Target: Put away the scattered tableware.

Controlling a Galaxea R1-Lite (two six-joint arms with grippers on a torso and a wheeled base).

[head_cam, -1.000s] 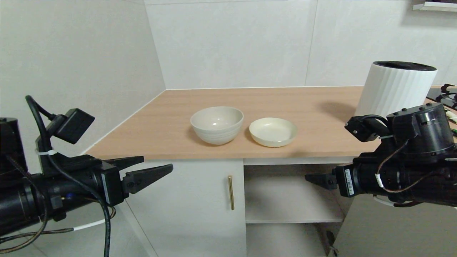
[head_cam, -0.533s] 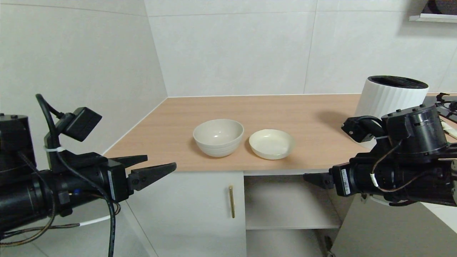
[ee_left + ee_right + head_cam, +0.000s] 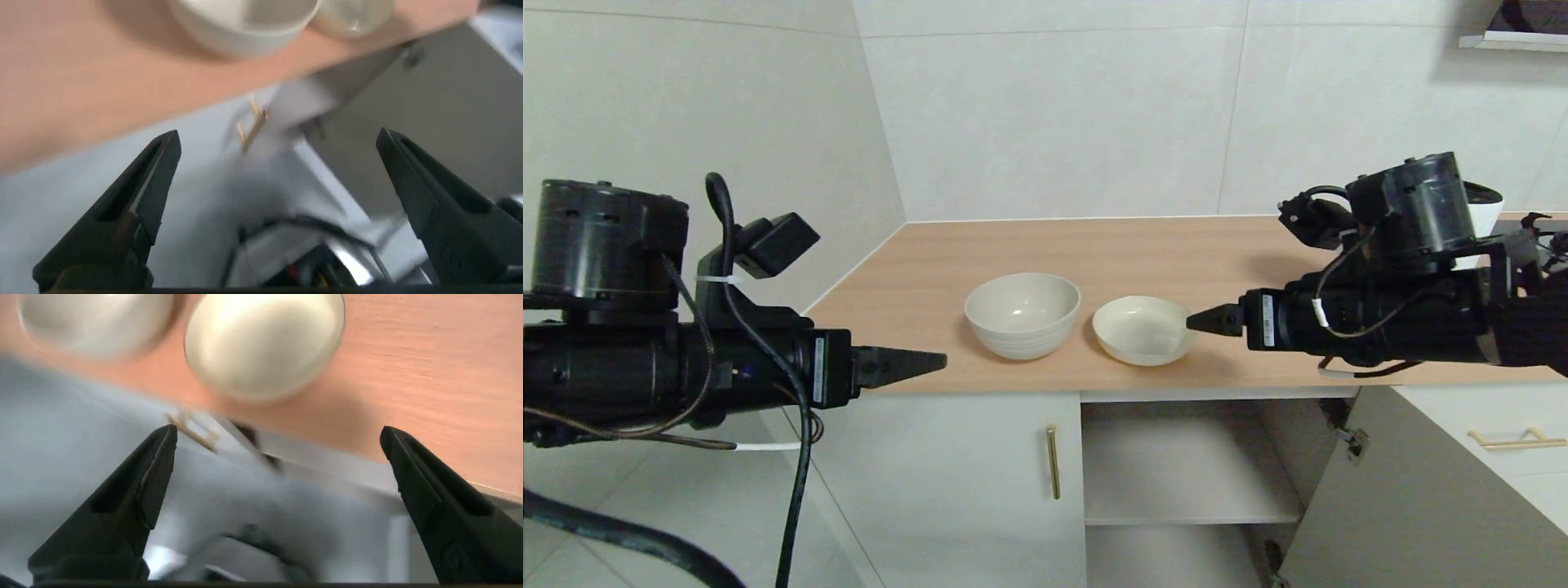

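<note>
Left hand (image 3: 931, 360): fingers spread wide in its wrist view, nothing between them; edge-on from the head, level with the counter's front edge, off the robot's left of the tableware.
Right hand (image 3: 1201, 321): fingers likewise spread and holding nothing; its tip sits in line with the right rim of the dish. Its wrist view shows the dish ahead, clear of both fingers.

Deep off-white ribbed ceramic bowl (image 3: 1022, 314) and shallow cream ceramic dish (image 3: 1143, 328): both upright, mouths up, round, so no long axis of their own. As a pair they run parallel to the front edge of the light wooden counter (image 3: 931, 261), bowl on the left, narrow gap between.
Below: white cabinet, brass bar handle (image 3: 1052, 461), open compartment with a shelf (image 3: 1184, 490). White ribbed cylinder (image 3: 1482, 196) behind the right arm.

Against half a second ago: the right arm has come up from below counter level and both have rolled, fingers now edge-on. Right hand has moved from before the open compartment to dish height. Bowl and dish unmoved.
</note>
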